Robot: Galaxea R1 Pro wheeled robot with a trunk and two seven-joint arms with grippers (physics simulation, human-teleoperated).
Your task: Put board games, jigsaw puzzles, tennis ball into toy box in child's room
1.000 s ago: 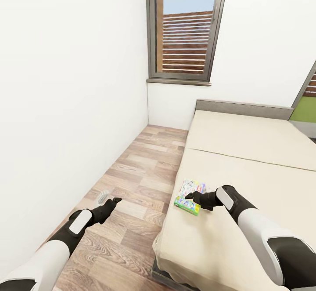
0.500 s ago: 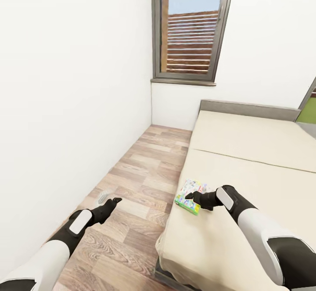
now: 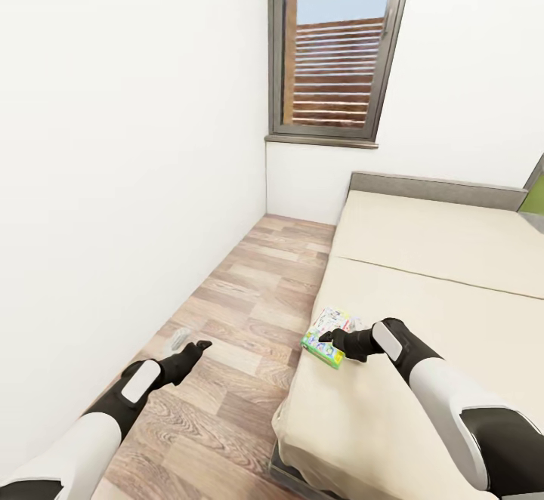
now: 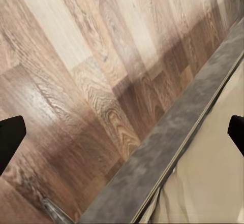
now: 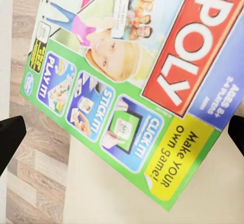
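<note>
The bed (image 3: 423, 273) is big and flat, with a smooth cream cover and a grey headboard by the white wall. The floor (image 3: 242, 311) is made of wood planks with wavy brown grain. A tall window (image 3: 336, 47) with a dark frame shows brown slats and blue sky.

One board game (image 3: 331, 334) lies flat on the bed, near the edge next to the floor. It is a thin box with bright printed pictures. From the right wrist camera the board game (image 5: 137, 71) shows a green border, a red band with big white letters "OPOLY", a yellow corner and small pictures of people. The start of the word is cut off. It may be two boxes, one on top of the other, but that is hard to tell.

The right gripper (image 3: 326, 339) hangs just above the box, with its black fingers (image 5: 10, 137) wide apart and not touching it.

The left gripper (image 3: 201, 345) hangs over the floor beside the bed, fingers (image 4: 10, 135) wide apart, holding nothing.
</note>
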